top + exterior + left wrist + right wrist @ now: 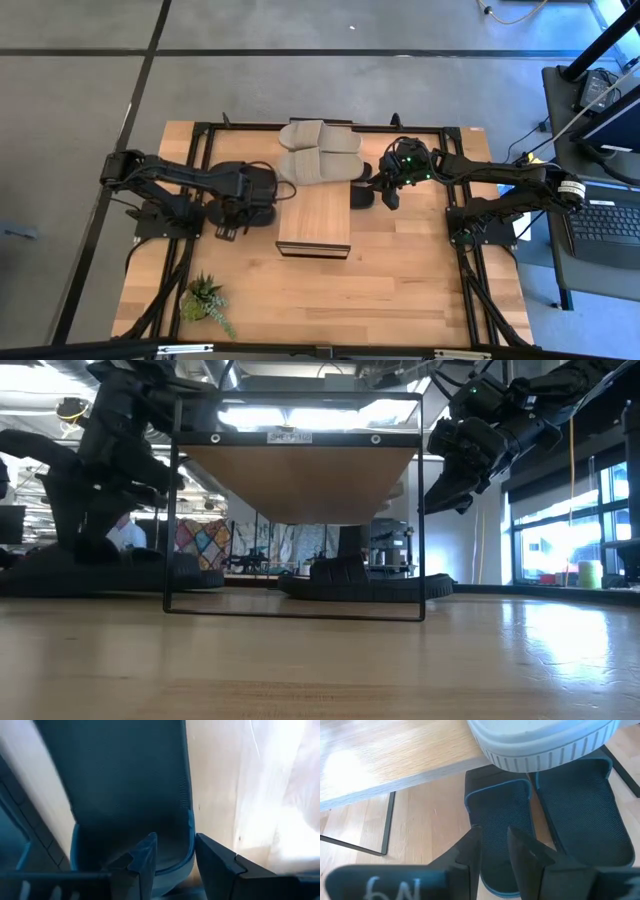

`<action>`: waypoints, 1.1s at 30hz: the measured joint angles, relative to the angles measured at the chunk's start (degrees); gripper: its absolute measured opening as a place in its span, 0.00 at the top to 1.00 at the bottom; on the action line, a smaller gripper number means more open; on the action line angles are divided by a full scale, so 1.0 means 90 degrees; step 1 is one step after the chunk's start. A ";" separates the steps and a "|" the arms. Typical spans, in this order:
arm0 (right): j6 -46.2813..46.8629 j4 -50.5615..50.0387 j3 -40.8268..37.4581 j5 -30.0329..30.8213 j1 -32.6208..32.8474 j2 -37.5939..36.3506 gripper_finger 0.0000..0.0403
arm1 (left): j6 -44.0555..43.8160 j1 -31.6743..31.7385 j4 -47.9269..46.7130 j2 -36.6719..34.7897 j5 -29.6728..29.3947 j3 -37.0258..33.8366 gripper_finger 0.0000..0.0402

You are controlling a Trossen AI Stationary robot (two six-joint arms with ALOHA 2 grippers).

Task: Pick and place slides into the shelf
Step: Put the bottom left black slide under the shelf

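The right gripper (490,851) hangs low just beside the right edge of the shelf, its two dark fingers slightly parted and nothing between them — released, not grasping. Directly under and ahead of its tips lies a matte black open-toed slide with a textured footbed (502,820), partly tucked under the plank, with a second black slide (585,810) alongside it. The placing looks deliberate: the lower level under the plank takes the black pairs, and this gripper is lined up over the near slide's rim, I judge either to nudge it further in or to take hold of it.

The right arm reaches in from the table's right side, elbow out, wrist pitched downward toward the shelf's side (390,185).

The left gripper (172,865) is down at table level on the shelf's left, fingers a little apart with the curved end of another matte black slide (135,795) lying just ahead of them; they straddle its rim rather than clamp it, so I read it as open. The left arm stretches from the table's left edge, forearm low.

The low shelf with its light wood plank top on a thin dark frame (316,222) stands mid-table. Two beige-grey wide-strapped slides (318,152) rest side by side at the far end of its top.
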 joint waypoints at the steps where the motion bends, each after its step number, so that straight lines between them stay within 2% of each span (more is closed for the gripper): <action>1: 0.0000 0.0000 0.0000 0.0000 0.0000 0.0000 0.76 | 0.0047 -0.0041 -0.0069 0.0000 0.0000 0.0000 0.69; 9: -0.0017 0.0000 0.0000 0.0000 0.0000 0.0000 0.76 | 0.0142 -0.0344 -0.0375 0.0000 0.0010 -0.0002 0.69; 16: -0.0019 0.0000 0.0000 0.0000 0.0000 0.0000 0.76 | 0.0086 -0.0485 -0.0410 0.0000 -0.0339 -0.0012 0.69; 21: -0.0020 0.0000 0.0000 0.0000 0.0000 0.0000 0.76 | -0.0235 -0.0524 -0.0465 0.0002 -0.0369 -0.0029 0.70; 25: -0.0022 0.0000 0.0000 0.0000 0.0000 0.0000 0.76 | -0.0608 -0.0527 -0.0465 0.0002 -0.0301 -0.0029 0.77; 29: -0.0022 -0.0002 0.0000 0.0000 0.0000 0.0000 0.76 | -0.0847 -0.0527 -0.0468 0.0005 -0.0204 -0.0029 0.89; 31: -0.0023 0.0000 0.0000 0.0000 0.0000 0.0000 0.76 | -0.0892 -0.0527 -0.0477 0.0007 -0.0035 -0.0029 0.96; 33: -0.0022 -0.0002 0.0000 0.0000 0.0000 0.0000 0.76 | -0.0953 -0.0527 -0.0508 0.0007 0.0111 -0.0029 0.98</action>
